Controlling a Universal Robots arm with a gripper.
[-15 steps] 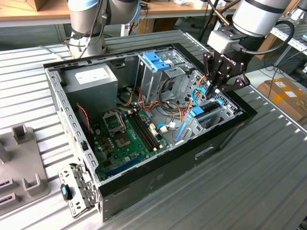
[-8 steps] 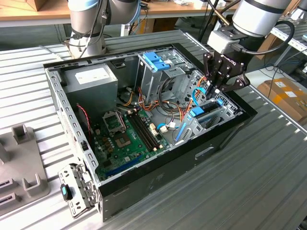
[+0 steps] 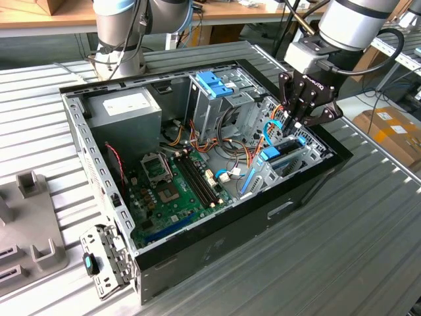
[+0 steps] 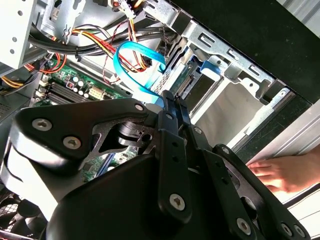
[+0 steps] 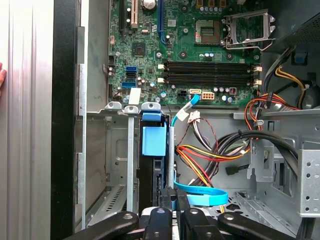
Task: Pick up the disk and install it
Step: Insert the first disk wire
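Closed jaws at the disk's point(image 5: 152, 145) edge, tight between bay walls point(image 5: 131, 165).

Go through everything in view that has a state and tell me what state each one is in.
computer case, lying on its side, side panel off
disk, standing on edge in the drive bay
gripper, shut, in line with the disk's edge
blue flat cable, slack loop beside the drive bay
CPU socket, no cooler mounted

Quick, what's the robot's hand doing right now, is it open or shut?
Robot hand: fingers shut together, right at the disk standing in its bay; whether it is gripping the disk cannot be told.
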